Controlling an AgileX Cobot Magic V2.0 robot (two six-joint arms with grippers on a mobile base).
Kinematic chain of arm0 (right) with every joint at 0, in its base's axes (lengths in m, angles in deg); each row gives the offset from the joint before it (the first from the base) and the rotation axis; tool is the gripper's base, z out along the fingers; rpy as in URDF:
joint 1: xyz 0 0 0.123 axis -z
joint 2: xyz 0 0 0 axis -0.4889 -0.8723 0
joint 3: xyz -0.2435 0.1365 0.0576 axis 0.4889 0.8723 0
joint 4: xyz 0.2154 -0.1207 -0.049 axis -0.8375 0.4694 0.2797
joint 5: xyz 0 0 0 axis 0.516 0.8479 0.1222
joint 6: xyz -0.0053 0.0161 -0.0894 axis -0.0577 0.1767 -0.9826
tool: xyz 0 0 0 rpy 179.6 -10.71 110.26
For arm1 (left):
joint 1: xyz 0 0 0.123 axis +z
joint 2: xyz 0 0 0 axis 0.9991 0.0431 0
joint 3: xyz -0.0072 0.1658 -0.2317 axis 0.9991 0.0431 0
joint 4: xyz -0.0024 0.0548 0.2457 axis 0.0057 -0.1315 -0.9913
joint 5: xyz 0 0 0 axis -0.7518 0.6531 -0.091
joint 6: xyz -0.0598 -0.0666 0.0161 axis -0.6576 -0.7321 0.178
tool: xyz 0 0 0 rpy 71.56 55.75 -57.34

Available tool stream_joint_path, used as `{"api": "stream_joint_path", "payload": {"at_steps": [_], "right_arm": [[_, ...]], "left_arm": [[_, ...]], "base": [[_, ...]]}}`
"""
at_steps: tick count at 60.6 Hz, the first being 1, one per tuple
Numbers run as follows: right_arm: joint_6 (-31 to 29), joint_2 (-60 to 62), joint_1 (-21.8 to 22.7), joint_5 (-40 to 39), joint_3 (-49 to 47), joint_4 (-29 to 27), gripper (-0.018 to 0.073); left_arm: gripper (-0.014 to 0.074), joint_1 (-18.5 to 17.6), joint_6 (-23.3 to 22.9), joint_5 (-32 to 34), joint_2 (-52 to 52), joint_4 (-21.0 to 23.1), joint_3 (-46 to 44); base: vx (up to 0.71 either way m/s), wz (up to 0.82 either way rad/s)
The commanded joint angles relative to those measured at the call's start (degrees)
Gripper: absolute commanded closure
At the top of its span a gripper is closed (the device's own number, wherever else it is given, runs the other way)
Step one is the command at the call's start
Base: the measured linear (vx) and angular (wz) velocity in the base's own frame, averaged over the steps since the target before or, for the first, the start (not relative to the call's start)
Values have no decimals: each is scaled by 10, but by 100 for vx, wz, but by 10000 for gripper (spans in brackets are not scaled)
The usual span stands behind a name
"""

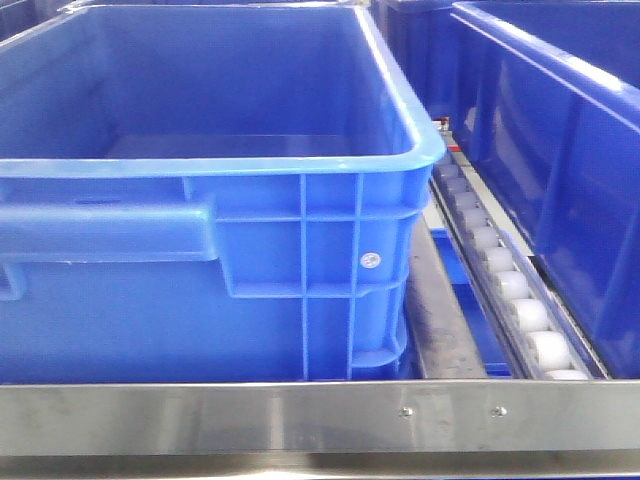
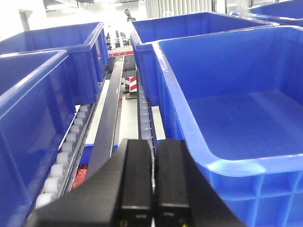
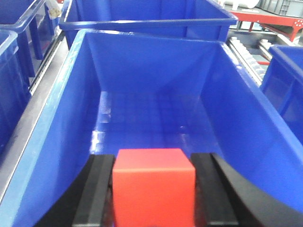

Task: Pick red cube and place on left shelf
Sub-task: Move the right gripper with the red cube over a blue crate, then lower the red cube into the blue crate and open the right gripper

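Observation:
The red cube [image 3: 154,187] is gripped between the black fingers of my right gripper [image 3: 152,163], which is shut on it. It hangs in front of a large blue crate [image 3: 52,142]. That crate stands on the left shelf, whose brushed steel front rail [image 1: 300,415] crosses the bottom of the front view, with a white roller track [image 1: 510,290] beside the crate [image 1: 300,280]. My left gripper [image 2: 152,144] is shut with nothing in it. It hovers over the gap and rollers [image 2: 144,118] between two crates. Neither gripper shows in the front view.
More blue crates stand all around: one to the right [image 1: 560,150], others to the left [image 2: 28,123] and behind [image 3: 151,14]. A crate's rim [image 2: 227,165] runs close to my left gripper's right side. A red-and-white striped marker [image 2: 130,84] and a red frame [image 3: 270,19] lie farther off.

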Motion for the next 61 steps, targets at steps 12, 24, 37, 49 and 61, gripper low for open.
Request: {"api": "stream_joint_path", "payload": {"at_steps": [12, 24, 37, 49, 61], "right_arm": [[-4, -7, 3, -51, -16, 11, 503], [-3, -7, 2, -52, -16, 11, 503], [-4, -63, 2, -116, -22, 13, 503], [-4, -263, 2, -177, -74, 13, 501], [-4, -425, 2, -204, -166, 13, 158]], "left_arm": [[491, -5, 1, 48, 5, 1, 13], [491, -5, 1, 48, 5, 1, 13], [491, -5, 1, 48, 5, 1, 13], [491, -5, 1, 48, 5, 1, 13], [491, -5, 1, 48, 5, 1, 13]], "base": [[0, 0], [0, 0], [0, 0], [0, 0], [0, 0]]}}
